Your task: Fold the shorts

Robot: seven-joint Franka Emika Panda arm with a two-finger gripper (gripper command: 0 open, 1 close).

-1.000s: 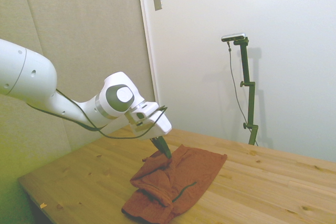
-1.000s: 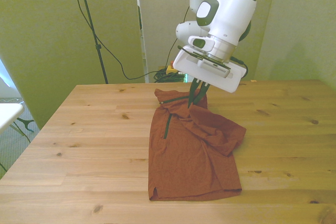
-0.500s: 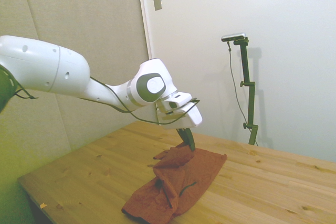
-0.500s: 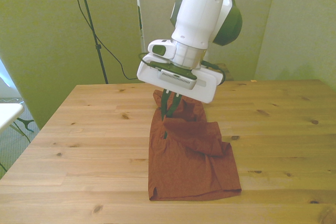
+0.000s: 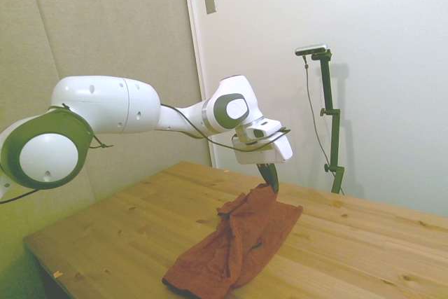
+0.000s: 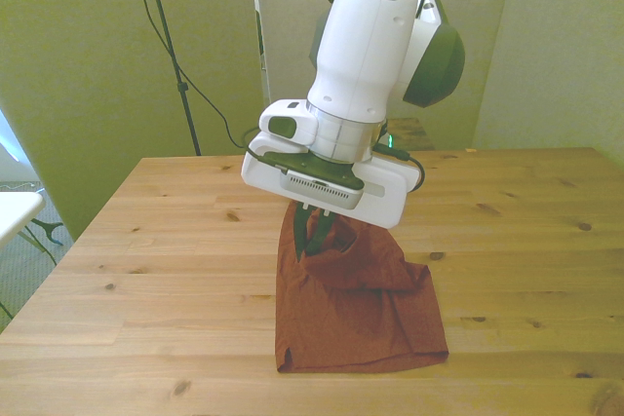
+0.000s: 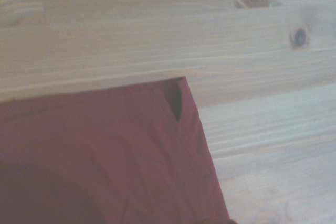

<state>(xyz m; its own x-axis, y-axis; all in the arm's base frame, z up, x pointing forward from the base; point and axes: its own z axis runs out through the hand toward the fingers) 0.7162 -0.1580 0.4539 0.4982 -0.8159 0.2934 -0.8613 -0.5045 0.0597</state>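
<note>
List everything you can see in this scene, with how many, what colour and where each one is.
Rust-brown wrinkled fabric shorts: one, brick-orange, lying on the table toward its near edge in the front view, one end lifted up off the wood by the gripper.
Wooden table: one, light pine with dark knots, filling the lower part of the front view.
Black cables: a few, hanging in front of the wall at the front view's left.
White Franka arm: one, white with dark joints, reaching in over the shorts.
Two-finger gripper: one, dark fingers, shut on the lifted end of the shorts.
</note>
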